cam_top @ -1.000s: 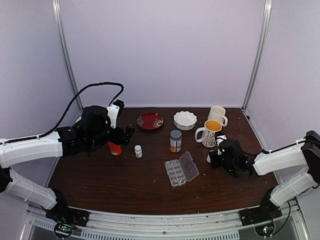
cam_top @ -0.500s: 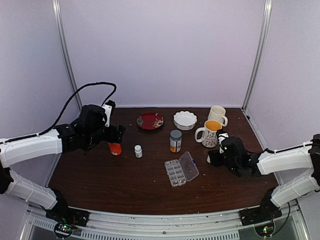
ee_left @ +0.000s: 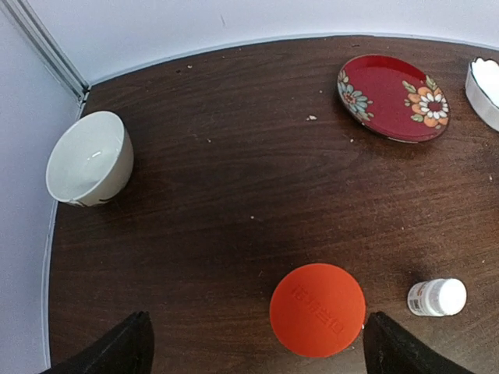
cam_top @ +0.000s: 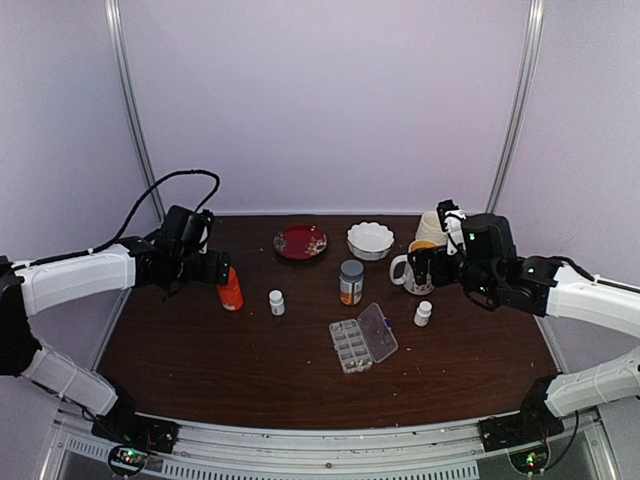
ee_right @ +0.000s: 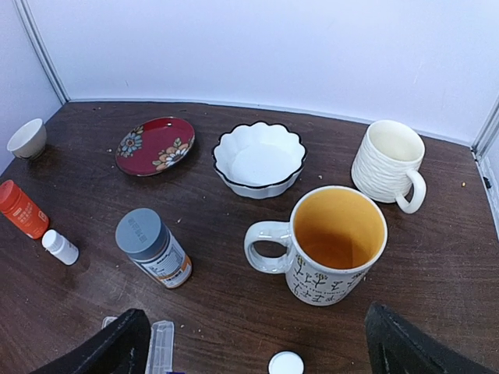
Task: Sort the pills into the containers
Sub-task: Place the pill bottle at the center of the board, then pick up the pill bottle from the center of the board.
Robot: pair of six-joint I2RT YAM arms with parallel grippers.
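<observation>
Clear plastic organizer box (cam_top: 342,335) lies mid-table, lid open, with whitish pills (cam_top: 349,351) seemingly in its compartments (cam_top: 356,362), though they are too small to be sure. Farther back, the left gripper (ee_left: 257,357) hovers spread wide over the orange bottle (ee_left: 317,309), grasping nothing. The right gripper (ee_right: 253,352) hangs released before the yellow-lined mug (ee_right: 331,241).

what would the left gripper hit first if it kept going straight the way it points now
Most likely the orange bottle: its cap sits just ahead, between the left gripper's open fingers, slightly right of centre. Depth is unclear, so contact is a guess.
</observation>
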